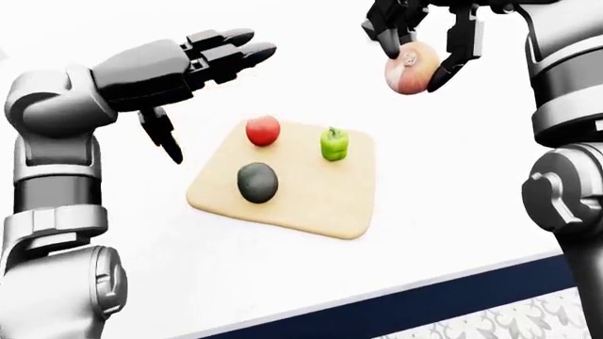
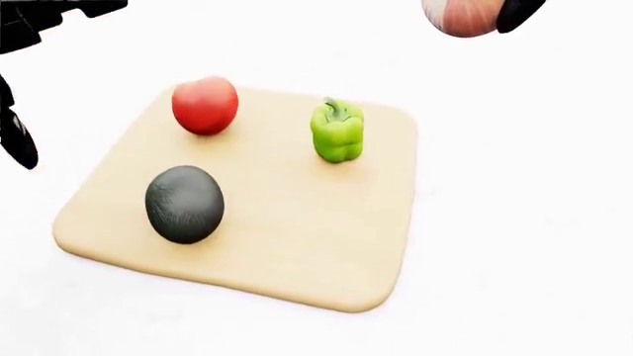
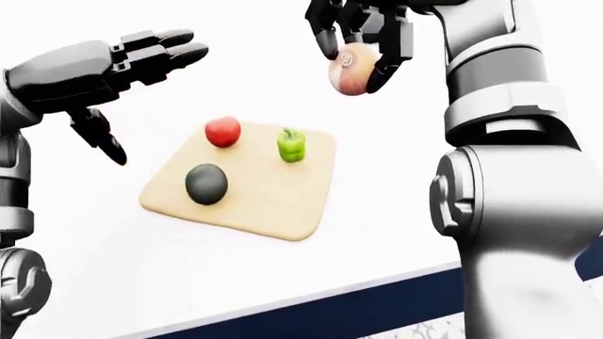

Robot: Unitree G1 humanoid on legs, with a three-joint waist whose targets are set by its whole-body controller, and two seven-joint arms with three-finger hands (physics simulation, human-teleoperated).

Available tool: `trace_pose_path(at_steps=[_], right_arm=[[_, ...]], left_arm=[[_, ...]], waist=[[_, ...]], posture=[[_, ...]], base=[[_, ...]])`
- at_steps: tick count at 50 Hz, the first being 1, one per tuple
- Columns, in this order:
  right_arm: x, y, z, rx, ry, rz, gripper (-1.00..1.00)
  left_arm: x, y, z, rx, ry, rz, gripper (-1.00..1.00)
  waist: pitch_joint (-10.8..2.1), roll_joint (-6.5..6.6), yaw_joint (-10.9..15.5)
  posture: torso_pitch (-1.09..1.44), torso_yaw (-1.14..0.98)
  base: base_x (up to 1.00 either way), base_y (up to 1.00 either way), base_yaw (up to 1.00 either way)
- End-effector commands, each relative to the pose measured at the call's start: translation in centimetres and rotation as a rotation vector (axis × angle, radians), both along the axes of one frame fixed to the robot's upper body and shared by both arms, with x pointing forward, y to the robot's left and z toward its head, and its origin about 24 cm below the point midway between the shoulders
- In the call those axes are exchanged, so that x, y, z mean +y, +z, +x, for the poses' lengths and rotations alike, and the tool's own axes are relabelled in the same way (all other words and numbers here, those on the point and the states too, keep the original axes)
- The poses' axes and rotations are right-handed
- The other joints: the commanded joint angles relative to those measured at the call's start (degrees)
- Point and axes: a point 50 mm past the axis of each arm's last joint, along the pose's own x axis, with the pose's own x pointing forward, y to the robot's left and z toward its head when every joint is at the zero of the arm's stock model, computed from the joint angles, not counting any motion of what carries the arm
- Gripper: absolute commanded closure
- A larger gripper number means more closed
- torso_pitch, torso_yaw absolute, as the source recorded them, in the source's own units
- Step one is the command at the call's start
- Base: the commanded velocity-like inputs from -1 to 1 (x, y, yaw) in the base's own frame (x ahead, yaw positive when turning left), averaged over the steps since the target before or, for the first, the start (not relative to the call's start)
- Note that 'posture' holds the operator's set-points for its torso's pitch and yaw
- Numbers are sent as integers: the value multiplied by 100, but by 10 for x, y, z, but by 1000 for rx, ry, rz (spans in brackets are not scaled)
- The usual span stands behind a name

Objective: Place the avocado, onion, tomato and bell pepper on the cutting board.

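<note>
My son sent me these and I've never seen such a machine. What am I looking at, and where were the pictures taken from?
It is a simulated humanoid robot with two arms. All three pictures come from cameras on its head, looking down over its arms at a white surface. On a tan cutting board lie a dark avocado, a red tomato and a green bell pepper. The right hand holds an onion in the air, up and to the right of the board in the views. The left hand hovers open and empty to the left of the board.
</note>
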Motion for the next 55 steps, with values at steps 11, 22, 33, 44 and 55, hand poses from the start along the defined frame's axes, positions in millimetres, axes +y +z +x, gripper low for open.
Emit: trace_pose_path(at_steps=[11, 22, 33, 44, 55], right_arm=[[-3, 26, -17, -111, 68, 94, 100], [-2, 25, -28, -145, 130, 192, 100], [13, -3, -46, -212, 178, 132, 100], [32, -23, -66, -235, 246, 126, 100], [52, -38, -81, -247, 307, 106, 100]], left_arm=[[41, 30, -42, -158, 111, -94, -100], [56, 23, -60, -190, 168, -82, -100], [59, 14, -65, -190, 173, -94, -100], [56, 12, -67, -191, 167, -101, -100], [56, 9, -68, -185, 167, -104, -100]], waist=[[-177, 58, -32], [-146, 94, -25], [-170, 97, -18], [-173, 103, -19], [-183, 113, -34]], posture=[[0, 0], [0, 0], [0, 0], [0, 0], [0, 0]], base=[[0, 0, 0], [0, 0, 0], [0, 0, 0], [0, 0, 0], [0, 0, 0]])
